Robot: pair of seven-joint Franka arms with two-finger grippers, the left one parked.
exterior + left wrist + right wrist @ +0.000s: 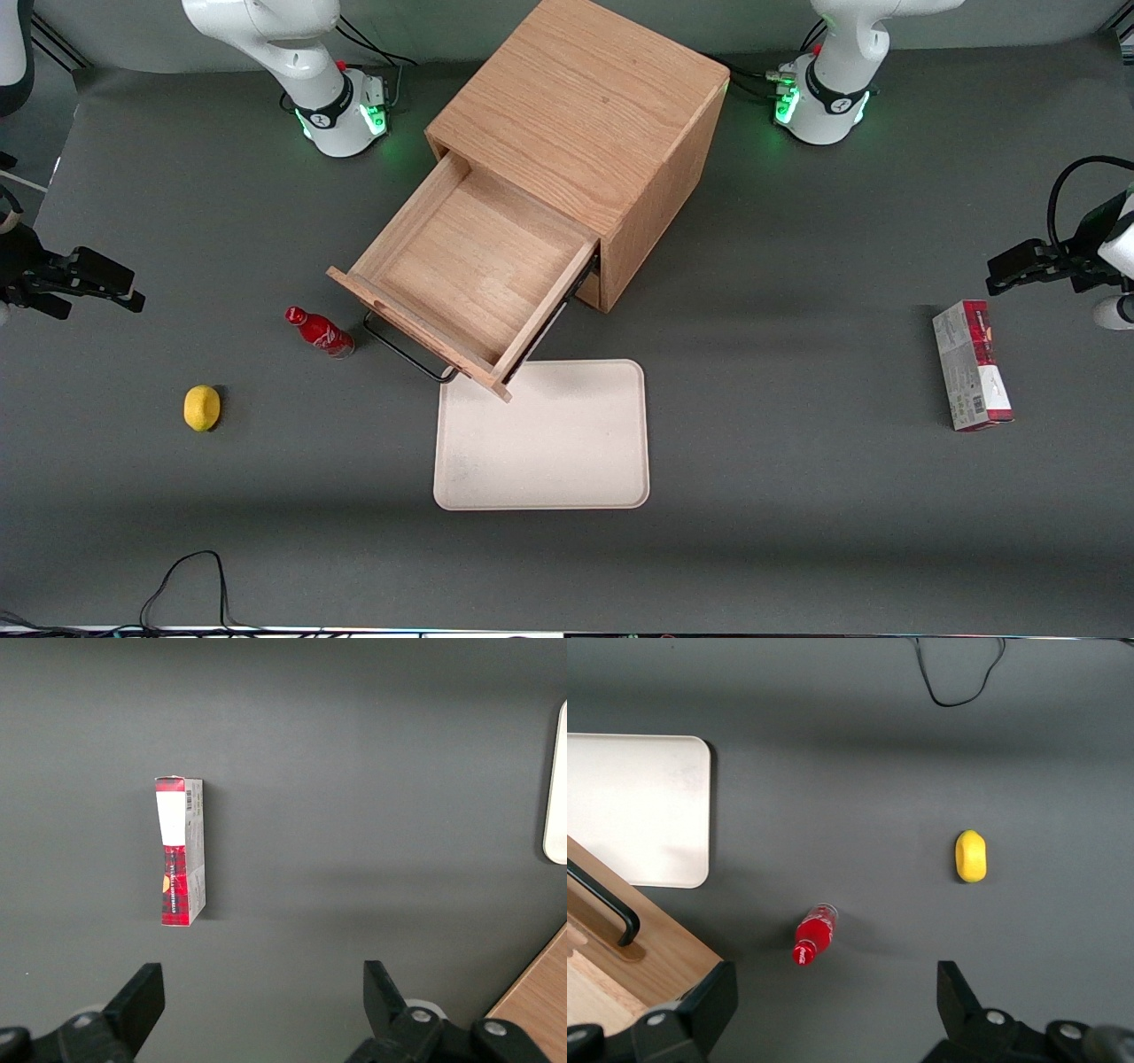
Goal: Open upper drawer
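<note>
Light oak upper drawer (469, 270) with thin black bar handle (406, 350) is pulled far out of the boxy oak cabinet (585, 115) mid-table, bare wood inside, its front corner overhanging the cream rectangular plastic tray (542, 436). Small red bottle (319, 331) with white script, unreadable, stands just beside the handle at its 9 o'clock; yellow lemon (202, 408) near the bottle at 8 o'clock; red-and-grey carton (971, 365) with barcode, print illegible, toward the parked arm's end. Black two-finger gripper (833, 1010) hangs spread wide, holding nothing, above bare mat at the working arm's end, well apart from the drawer.
</note>
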